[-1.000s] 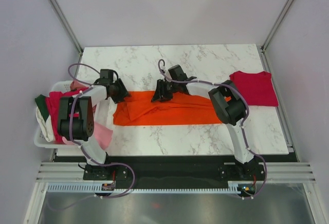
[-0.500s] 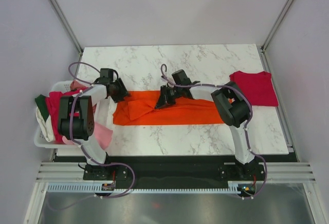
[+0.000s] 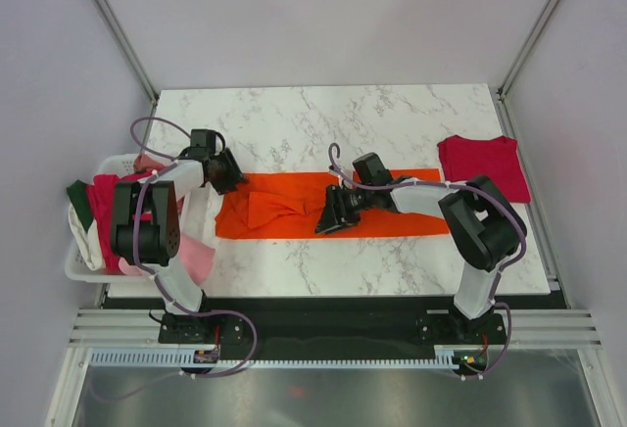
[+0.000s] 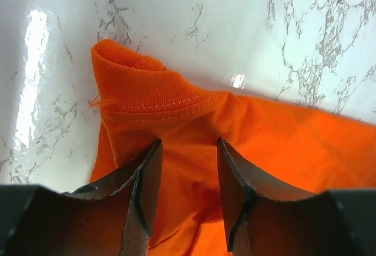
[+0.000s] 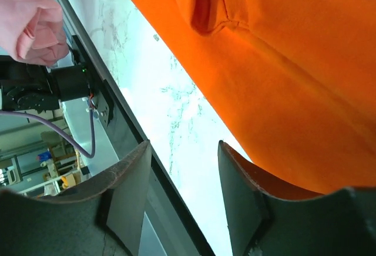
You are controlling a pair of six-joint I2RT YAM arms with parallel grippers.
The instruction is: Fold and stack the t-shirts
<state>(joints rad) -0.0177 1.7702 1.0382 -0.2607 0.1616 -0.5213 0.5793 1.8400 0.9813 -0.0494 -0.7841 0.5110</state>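
Your left gripper sits at the collar end of the orange t-shirt spread across the table, jaws parted astride the cloth, grip unclear, while your right gripper hangs open and empty over its near edge.

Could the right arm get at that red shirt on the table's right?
Probably yes: the red shirt lies flat, uncovered, on that arm's side, with nothing blocking the right end effector.

Orange tee; crimson tee; white grey-veined marble table.
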